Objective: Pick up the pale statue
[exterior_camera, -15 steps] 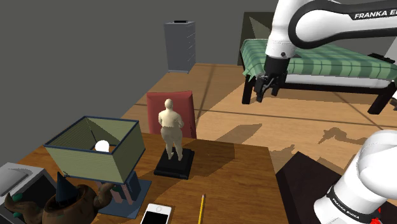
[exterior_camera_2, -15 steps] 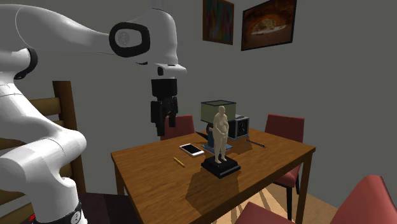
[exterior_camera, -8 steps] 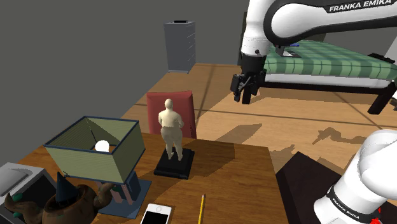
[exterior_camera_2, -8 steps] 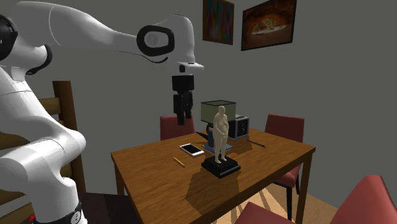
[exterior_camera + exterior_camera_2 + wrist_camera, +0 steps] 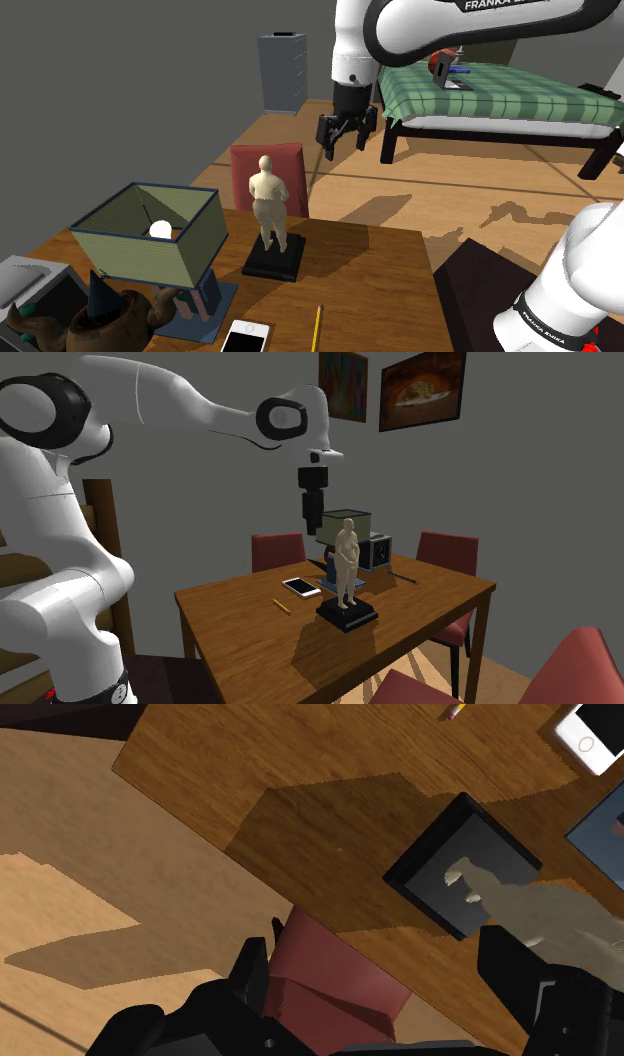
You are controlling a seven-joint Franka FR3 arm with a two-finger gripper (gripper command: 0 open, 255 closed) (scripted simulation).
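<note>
Pincer (image 5: 336, 146) (image 5: 312, 528) (image 5: 376, 950), all black with two fingers, is hanging released, fingers apart and gripping nothing. We are seeing it high above the edge of the brown wooden table (image 5: 365, 285) (image 5: 250, 627) (image 5: 230, 764), over the red upholstered chair (image 5: 290, 165) (image 5: 335, 979) tucked at that edge. Pale beige human-figure statue (image 5: 267, 200) (image 5: 347, 557) (image 5: 545, 909) is standing upright on its black square base (image 5: 273, 262) (image 5: 347, 616) (image 5: 430, 864) on the table, beside the pincer and apart from it. White flat phone (image 5: 245, 338) (image 5: 302, 587) (image 5: 590, 734) and thin yellow pencil (image 5: 317, 325) (image 5: 283, 606) are lying on the table; an olive square-shaded lamp (image 5: 150, 240) (image 5: 345, 527) is standing on it.
</note>
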